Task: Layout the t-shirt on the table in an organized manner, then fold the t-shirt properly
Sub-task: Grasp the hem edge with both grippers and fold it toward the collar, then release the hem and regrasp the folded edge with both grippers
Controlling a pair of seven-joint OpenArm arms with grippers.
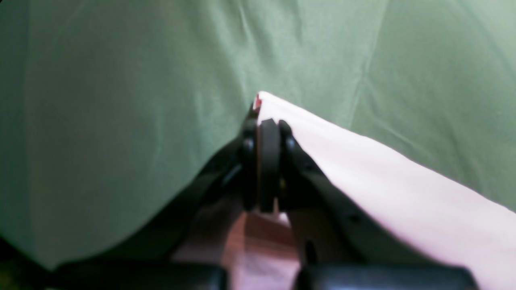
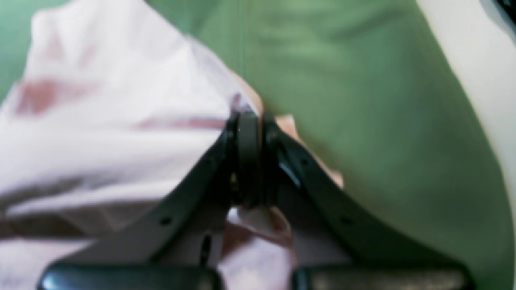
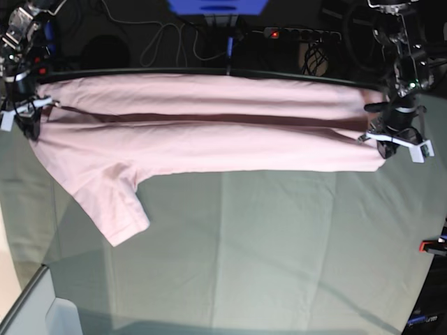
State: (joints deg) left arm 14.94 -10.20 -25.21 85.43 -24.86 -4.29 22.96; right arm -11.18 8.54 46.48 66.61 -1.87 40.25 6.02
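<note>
Layout is the step in hand: 2 grippers hold the pale pink t-shirt (image 3: 209,143) stretched in a long band across the far side of the table (image 3: 279,258). The left gripper (image 1: 268,121) is pinched tight on one corner edge of the fabric; the right gripper (image 2: 250,114) is clamped on the bunched opposite end. One sleeve (image 3: 112,209) trails toward the near edge. Next, I judge, the shirt must be lowered flat without slack before any fold.

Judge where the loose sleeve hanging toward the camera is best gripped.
Likely at the sleeve's hem corner, approached from above on the near side: it lies flat and free on the table, while the left gripper and right gripper pinch the t-shirt's ends.
</note>
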